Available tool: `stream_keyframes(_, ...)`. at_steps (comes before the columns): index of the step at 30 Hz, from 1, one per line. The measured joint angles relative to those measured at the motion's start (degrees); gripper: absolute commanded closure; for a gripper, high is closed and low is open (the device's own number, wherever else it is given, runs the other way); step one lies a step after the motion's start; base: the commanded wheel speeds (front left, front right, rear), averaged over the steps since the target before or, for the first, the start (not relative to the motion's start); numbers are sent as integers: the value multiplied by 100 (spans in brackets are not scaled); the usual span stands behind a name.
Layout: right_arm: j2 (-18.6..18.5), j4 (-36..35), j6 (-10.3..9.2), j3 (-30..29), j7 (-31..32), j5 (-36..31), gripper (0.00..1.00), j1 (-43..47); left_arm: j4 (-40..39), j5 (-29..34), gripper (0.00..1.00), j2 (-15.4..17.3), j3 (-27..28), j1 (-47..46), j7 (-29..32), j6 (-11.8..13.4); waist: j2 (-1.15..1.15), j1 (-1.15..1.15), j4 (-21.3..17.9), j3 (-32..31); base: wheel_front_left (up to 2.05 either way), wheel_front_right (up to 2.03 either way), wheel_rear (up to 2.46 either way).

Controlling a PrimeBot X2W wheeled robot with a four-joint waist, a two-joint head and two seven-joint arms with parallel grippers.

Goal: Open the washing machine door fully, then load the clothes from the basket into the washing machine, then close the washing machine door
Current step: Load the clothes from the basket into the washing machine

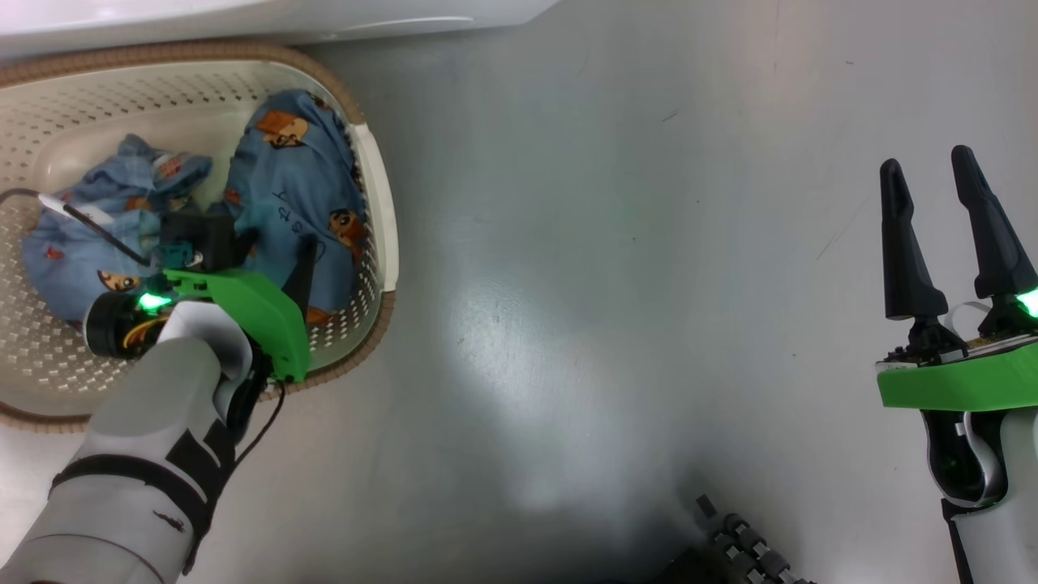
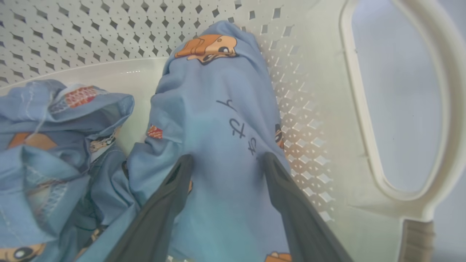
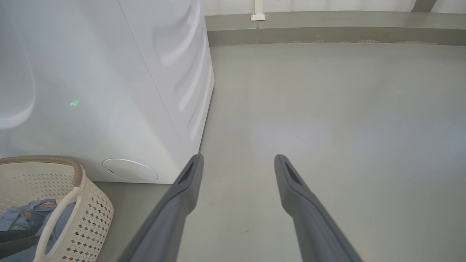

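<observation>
The cream basket [image 1: 381, 211] with a brown rim sits on the floor in front of the white washing machine [image 1: 243, 16]. In it lie the clothes: one light-blue printed garment [image 1: 284, 170] bunched against the right wall and another [image 1: 105, 219] on the left. My left gripper [image 1: 280, 243] reaches down into the basket. Its open fingers straddle a ridge of the right garment [image 2: 218, 109], with the fingertips just above the cloth. My right gripper [image 1: 926, 162] hangs open over bare floor, far right, with nothing between its fingers. The washing machine door is out of view.
The right wrist view shows the washing machine's side and lower front [image 3: 109, 91] with a round cover [image 3: 130, 170], the basket [image 3: 91, 214] beside it, and open grey floor [image 3: 327, 127] to the wall. A dark part of my base [image 1: 746, 543] sits at the bottom.
</observation>
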Motion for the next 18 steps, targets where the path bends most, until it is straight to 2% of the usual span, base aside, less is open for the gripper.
stream_keyframes(5,2,-14,0,90,1,0,0,-1,-4,-237,0,11,-274,-7,110,0,0,0,-23,2,0,0,0)
stream_keyframes(6,1,-20,0,108,1,0,0,-1,-22,-282,32,14,-350,-7,160,0,0,0,-28,-5,0,0,0)
stream_keyframes(7,1,-27,0,113,1,0,0,0,-46,-337,32,18,-408,-7,203,0,0,0,-31,-15,0,0,0)
stream_keyframes(8,-2,-34,0,112,1,0,0,0,-75,-389,69,22,-469,-7,225,0,0,0,-33,-28,0,0,0)
stream_keyframes(9,-7,-35,0,111,1,0,0,1,-102,-431,95,25,-535,-7,243,0,0,0,-33,-46,0,0,0)
stream_keyframes(10,-10,-41,0,108,1,0,0,1,-133,-480,100,31,-588,-7,253,0,0,0,-32,-64,0,0,0)
stream_keyframes(18,-43,-54,0,-13,1,-1,0,27,-263,-993,100,30,-893,19,147,0,0,0,53,-309,0,0,0)
